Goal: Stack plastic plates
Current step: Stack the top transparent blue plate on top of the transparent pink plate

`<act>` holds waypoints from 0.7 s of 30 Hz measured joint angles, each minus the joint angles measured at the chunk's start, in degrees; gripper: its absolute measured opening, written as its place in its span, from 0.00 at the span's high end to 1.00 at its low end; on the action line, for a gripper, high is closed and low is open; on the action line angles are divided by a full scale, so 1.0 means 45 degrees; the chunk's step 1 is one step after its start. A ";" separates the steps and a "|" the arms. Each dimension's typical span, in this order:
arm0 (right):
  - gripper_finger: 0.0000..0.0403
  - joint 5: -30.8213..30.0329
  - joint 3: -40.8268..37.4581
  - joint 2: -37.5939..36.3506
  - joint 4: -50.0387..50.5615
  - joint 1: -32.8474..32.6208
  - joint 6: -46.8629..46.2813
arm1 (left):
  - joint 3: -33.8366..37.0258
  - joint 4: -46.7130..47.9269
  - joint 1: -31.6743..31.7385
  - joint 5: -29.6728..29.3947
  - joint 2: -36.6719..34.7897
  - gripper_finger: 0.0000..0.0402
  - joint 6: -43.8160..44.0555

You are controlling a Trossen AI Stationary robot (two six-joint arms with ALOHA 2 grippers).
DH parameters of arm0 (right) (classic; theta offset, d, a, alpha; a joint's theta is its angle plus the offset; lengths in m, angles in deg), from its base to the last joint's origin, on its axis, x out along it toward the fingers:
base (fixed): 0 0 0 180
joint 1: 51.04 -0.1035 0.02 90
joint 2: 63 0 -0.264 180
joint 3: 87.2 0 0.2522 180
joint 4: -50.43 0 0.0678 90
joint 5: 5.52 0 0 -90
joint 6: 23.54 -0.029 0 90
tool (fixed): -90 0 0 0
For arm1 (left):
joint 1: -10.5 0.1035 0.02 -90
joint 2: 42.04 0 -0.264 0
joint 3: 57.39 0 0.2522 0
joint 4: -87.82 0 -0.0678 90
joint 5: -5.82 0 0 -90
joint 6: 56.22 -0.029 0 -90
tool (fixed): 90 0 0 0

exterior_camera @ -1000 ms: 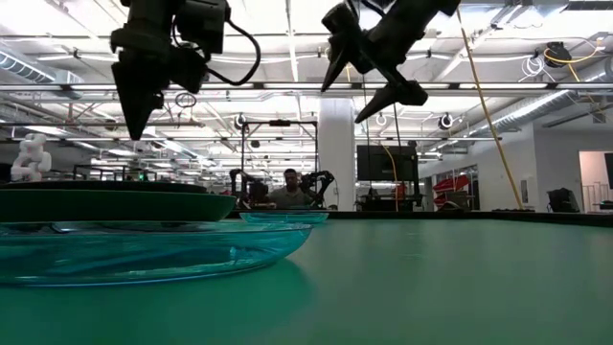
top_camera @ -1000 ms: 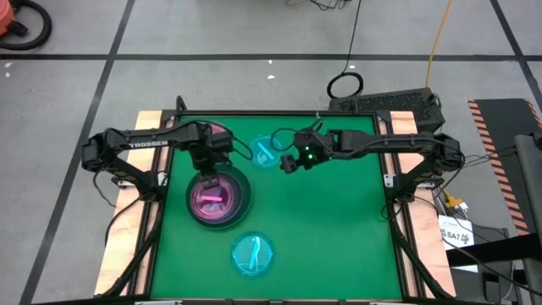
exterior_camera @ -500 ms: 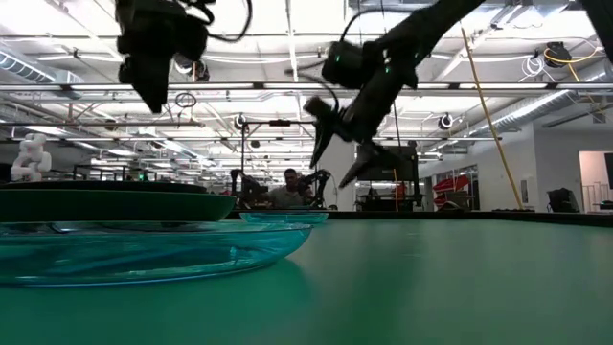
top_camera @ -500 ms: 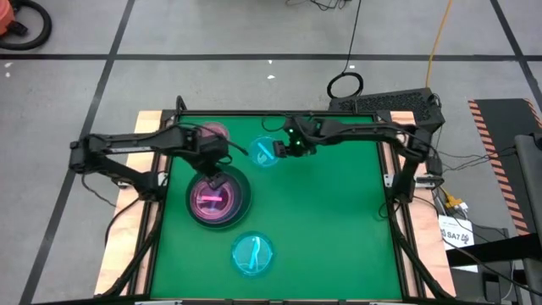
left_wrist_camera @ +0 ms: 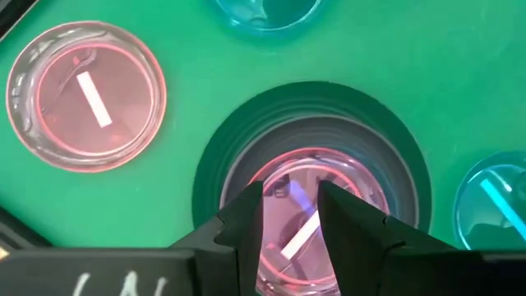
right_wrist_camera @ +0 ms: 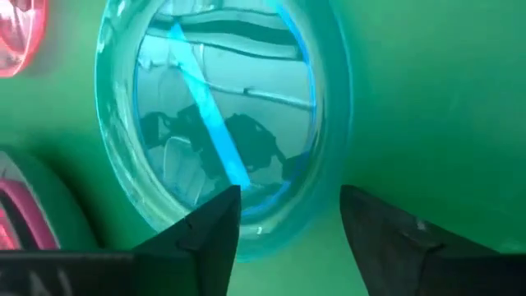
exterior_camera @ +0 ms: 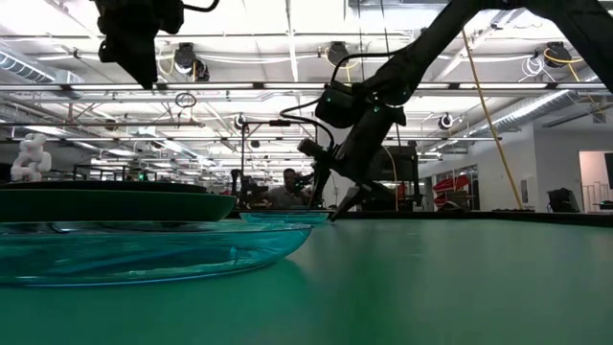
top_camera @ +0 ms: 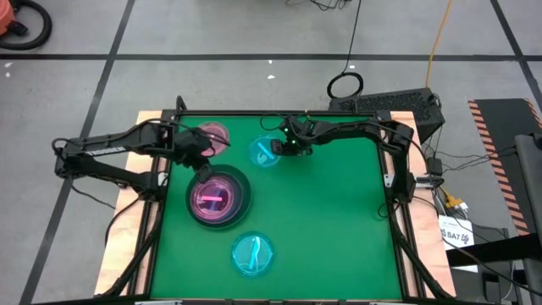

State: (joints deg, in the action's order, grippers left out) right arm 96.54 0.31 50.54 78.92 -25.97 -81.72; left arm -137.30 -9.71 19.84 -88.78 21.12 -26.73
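A dark grey plate [top_camera: 240, 188] rests on the green table with a translucent pink plate [left_wrist_camera: 306, 167] lying in it. My left gripper [left_wrist_camera: 290, 193] hangs open above this stack, toward the table's left edge, holding nothing. Another translucent pink plate [top_camera: 213, 134] lies at the far left. A translucent cyan plate [top_camera: 265, 151] lies at the far middle. My right gripper [right_wrist_camera: 288, 205] is down at its right rim [right_wrist_camera: 275, 220], open, slanting down from the right. A second cyan plate [top_camera: 252, 254] lies near the front edge. My right gripper has one finger [right_wrist_camera: 215, 220] over the inside of the far cyan plate and the other finger [right_wrist_camera: 374, 222] outside its rim. I cannot tell whether either finger touches the plate. The plate lies flat on the table.
Free green table [top_camera: 339, 220] stretches across the right half. The near cyan plate [exterior_camera: 144, 251] fills the low view's foreground with the dark plate [exterior_camera: 105, 203] behind it. A person sits far off in the room beyond the table.
My right gripper has sunk from high over the table to the far cyan plate's rim, moving toward the far left, and its fingers have drawn closer together. My left gripper has risen from the stack. No plate has moved.
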 joint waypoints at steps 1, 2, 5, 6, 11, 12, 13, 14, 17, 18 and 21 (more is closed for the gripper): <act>0.52 -0.0017 0.0001 0.0025 0.0013 0.0013 0.0020 | 0.0000 0.0092 0.0000 -0.0009 0.0003 0.70 -0.0013; 0.54 -0.0027 0.0001 0.0032 -0.0007 0.0035 0.0028 | 0.0000 0.0170 -0.0005 -0.0009 0.0005 0.70 -0.0083; 0.61 0.0004 0.0001 0.0032 -0.0039 0.0155 0.0076 | 0.0000 0.0220 -0.0004 -0.0133 0.0000 0.70 -0.0207; 0.63 0.0007 0.0001 0.0032 0.0018 0.0193 0.0074 | 0.0000 0.0220 0.0000 -0.0224 0.0005 0.70 -0.0252; 0.80 -0.0022 0.0001 0.0032 0.0024 0.0235 0.0079 | 0.0000 0.0218 0.0000 -0.0341 0.0005 0.70 -0.0486; 0.84 -0.0022 -0.0002 0.0032 0.0027 0.0227 0.0085 | 0.0000 0.0218 0.0000 -0.0345 0.0005 0.70 -0.0486; 0.88 -0.0021 0.0001 0.0032 0.0027 0.0226 0.0139 | 0.0000 0.0215 -0.0005 -0.0345 0.0005 0.70 -0.0489; 0.92 -0.0017 0.0001 0.0032 0.0027 0.0217 0.0177 | 0.0000 0.0213 -0.0003 -0.0345 0.0005 0.70 -0.0491; 0.98 0.0024 0.0001 0.0032 0.0025 0.0178 0.0331 | 0.0000 0.0208 0.0000 -0.0359 0.0005 0.70 -0.0482; 0.98 0.0040 0.0000 0.0032 0.0035 0.0174 0.0325 | 0.0000 0.0208 0.0000 -0.0364 0.0005 0.70 -0.0477; 0.99 0.0476 -0.0006 -0.0046 0.0049 0.0162 0.0409 | 0.0000 0.0211 -0.0005 -0.0458 0.0005 0.70 -0.0581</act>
State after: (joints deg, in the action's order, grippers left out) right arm 98.68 0.29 50.34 79.14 -25.25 -79.87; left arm -137.30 -8.76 19.82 -90.85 21.14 -29.34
